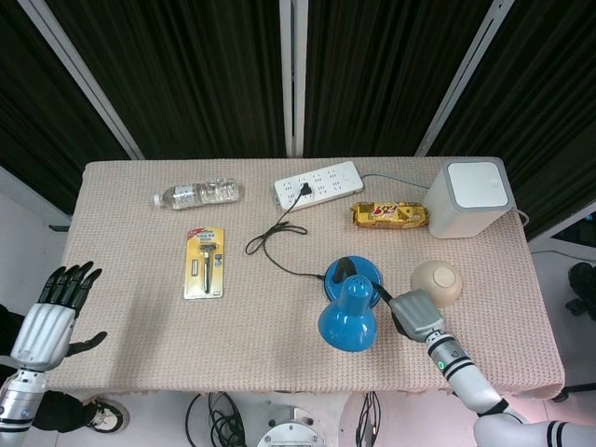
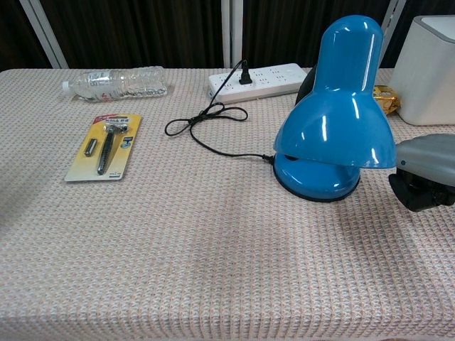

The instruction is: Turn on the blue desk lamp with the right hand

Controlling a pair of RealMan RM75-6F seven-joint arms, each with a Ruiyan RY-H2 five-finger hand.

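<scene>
The blue desk lamp (image 1: 350,303) stands at the table's front middle, shade (image 2: 334,106) tilted toward me and dark, round base (image 2: 313,176) behind it. Its black cord (image 1: 270,244) runs to a white power strip (image 1: 318,183). My right hand (image 1: 411,314) lies just right of the lamp's base, a dark finger reaching in toward it; whether it touches is hidden by the shade. In the chest view the right hand (image 2: 424,172) sits beside the shade, holding nothing. My left hand (image 1: 54,312) hovers off the table's left front corner, fingers spread.
A beige bowl (image 1: 437,280) lies just behind my right hand. A white box (image 1: 467,199) and a snack pack (image 1: 391,215) are at the back right. A water bottle (image 1: 197,194) and a razor pack (image 1: 204,263) lie on the left half.
</scene>
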